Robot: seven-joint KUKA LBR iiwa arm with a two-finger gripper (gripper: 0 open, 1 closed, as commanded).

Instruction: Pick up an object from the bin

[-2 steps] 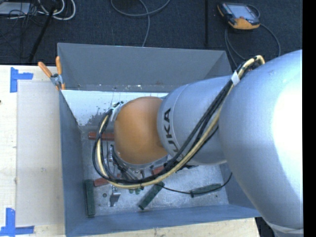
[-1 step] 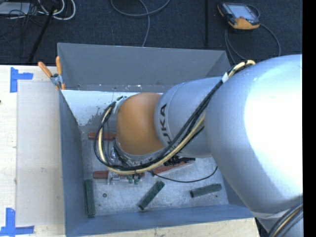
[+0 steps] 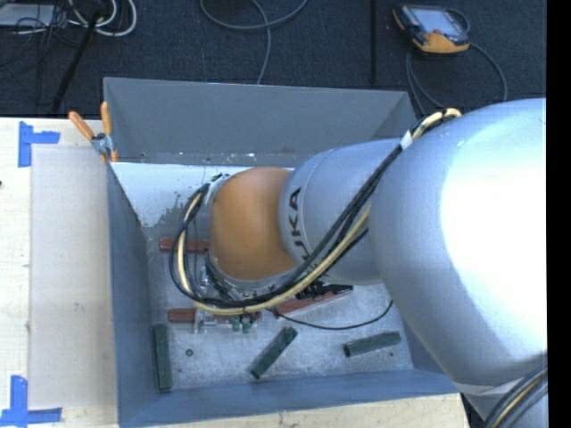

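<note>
The grey bin (image 3: 259, 119) stands on a pale wooden top, and loose cables (image 3: 236, 7) and a handheld unit (image 3: 433, 27) with an orange edge lie behind it. The bin's bottom is speckled pale grey. The silver arm (image 3: 464, 239) comes in from the right, with black and yellow wrist cables looped round its orange cover (image 3: 250, 221). "KUKA" (image 3: 294, 226) reads in black letters along the arm, just beside the cover. The gripper (image 3: 223, 321) is low over the bottom, left of the middle and toward the front. How wide it stands cannot be told, and nothing shows in its grasp. A brown bar (image 3: 181, 315) lies flat just to its left, with one end right at the gripper; contact cannot be made out. A second brown bar (image 3: 169, 245) lies farther back, and a reddish one (image 3: 308, 303) lies under the arm. Three green bars lie along the front: one (image 3: 161, 357) by the left wall, one (image 3: 274, 352) slanted, and one (image 3: 372, 344) to the right.
</note>
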